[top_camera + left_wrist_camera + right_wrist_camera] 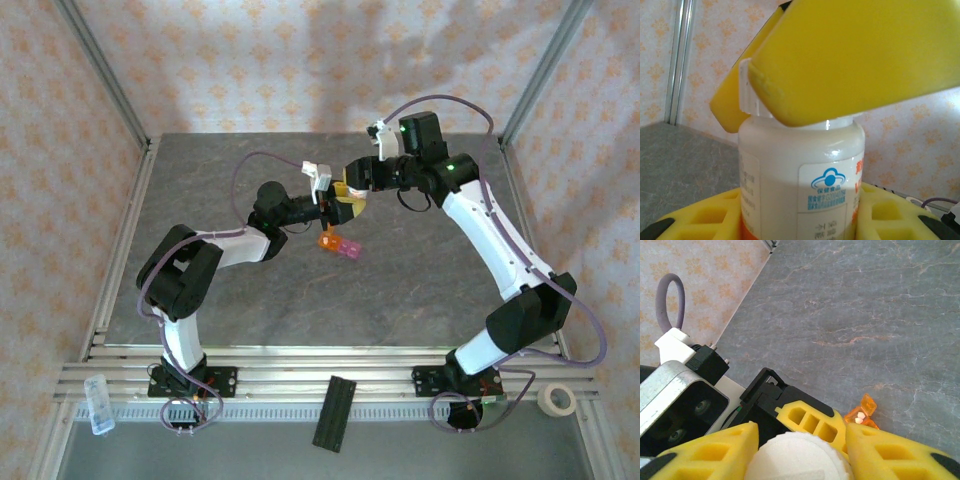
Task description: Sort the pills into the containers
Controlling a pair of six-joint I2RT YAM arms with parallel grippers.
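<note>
Containers: 4 joined compartments (338, 244), 2 orange and 2 pink, are set on the grey table (420, 280) near its middle, just on the near side of the 2 grippers. Pale pills (858, 415) are seen in an orange 1, whose lid is raised.
Near rail: a black bar (335, 412) and a tape roll (557, 399) are laid here.
Left gripper (800, 225): its yellow fingers are closed on the body of a white bottle (800, 165).
Right gripper (802, 455): the bottle's cap (800, 462) is clasped, with 1 yellow finger laid against each side.
</note>
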